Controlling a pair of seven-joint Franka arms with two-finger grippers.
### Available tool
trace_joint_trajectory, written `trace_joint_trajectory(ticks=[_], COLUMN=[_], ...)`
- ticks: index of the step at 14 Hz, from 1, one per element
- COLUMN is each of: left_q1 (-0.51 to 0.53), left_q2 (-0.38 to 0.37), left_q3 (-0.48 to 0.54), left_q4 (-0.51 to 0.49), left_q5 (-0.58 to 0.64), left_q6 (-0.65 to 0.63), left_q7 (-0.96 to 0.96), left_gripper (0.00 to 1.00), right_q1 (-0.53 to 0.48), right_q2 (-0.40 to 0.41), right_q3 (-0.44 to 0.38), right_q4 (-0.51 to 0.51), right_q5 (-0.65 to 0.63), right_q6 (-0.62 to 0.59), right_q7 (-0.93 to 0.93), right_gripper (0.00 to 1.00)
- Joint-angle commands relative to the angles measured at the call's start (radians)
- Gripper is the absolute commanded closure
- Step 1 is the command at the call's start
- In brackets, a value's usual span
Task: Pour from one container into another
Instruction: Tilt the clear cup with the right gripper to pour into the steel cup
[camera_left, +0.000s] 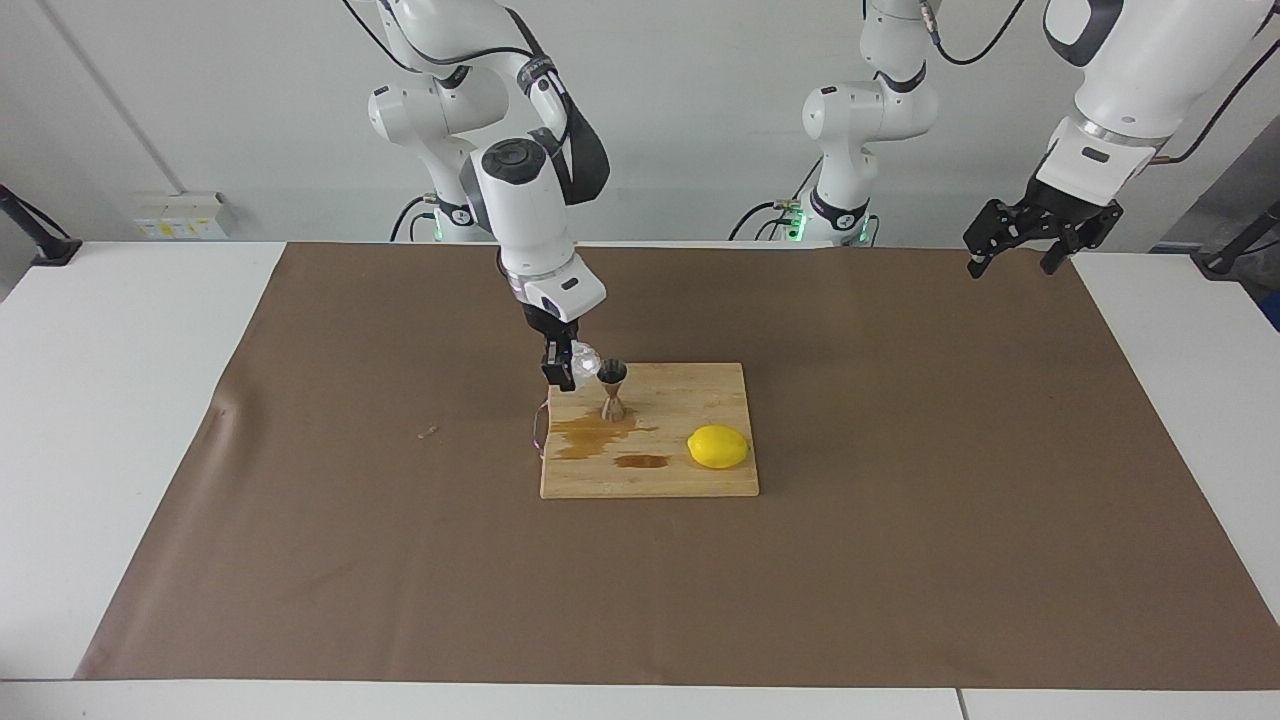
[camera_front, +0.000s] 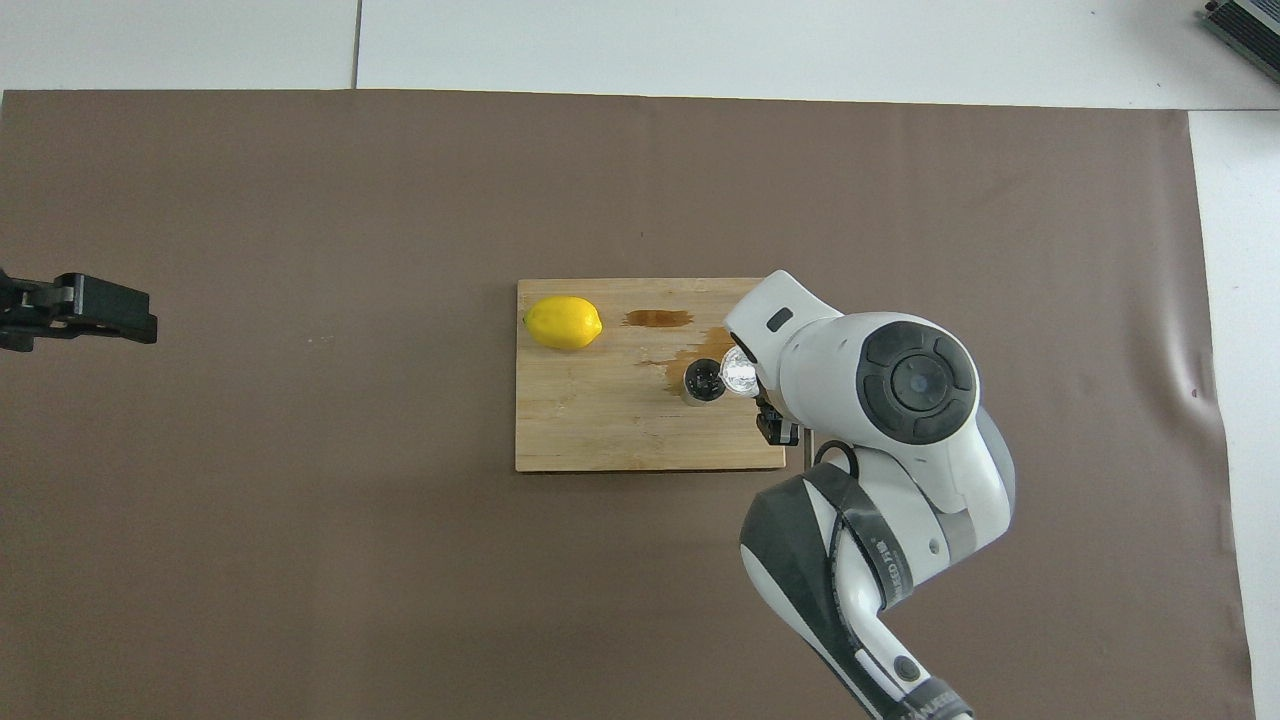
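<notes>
The right gripper (camera_left: 562, 372) grips the glass cup (camera_left: 584, 358), tipped toward the jigger (camera_left: 612, 390) standing on the board (camera_left: 700, 400) beside brown spills (camera_left: 590, 437). Their contents cannot be made out. The left gripper (camera_left: 1012, 246) waits, open.

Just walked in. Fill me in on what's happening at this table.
The right hand holds a glass cup, tipped toward the mouth of a steel jigger that stands on a wooden board. It looks like a pour into the jigger. Brown wet patches already mark the board beside the jigger, and a lemon lies on the board toward the left arm's end. The left hand waits, open, over the table's edge.
</notes>
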Motion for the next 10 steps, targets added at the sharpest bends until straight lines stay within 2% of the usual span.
trace_joint_trajectory(ticks=[1,10], left_q1=[-0.004,-0.004], left_q2=[-0.029,-0.029], left_q3=[0.006,0.006], left_q4=[-0.028,-0.028], left_q5=[0.003,0.003], left_q6=[-0.008,-0.006], left_q7=[0.009,0.009], left_gripper=[0.0,0.0], right_q1=[0.007,0.029], right_q2=[0.003,0.002], right_q3=[0.003,0.003], right_q4=[0.013,0.032], right_q5=[-0.051,-0.149], right_q6=[-0.008,-0.043], right_q7=[0.045,0.108], right_gripper=[0.69,0.7])
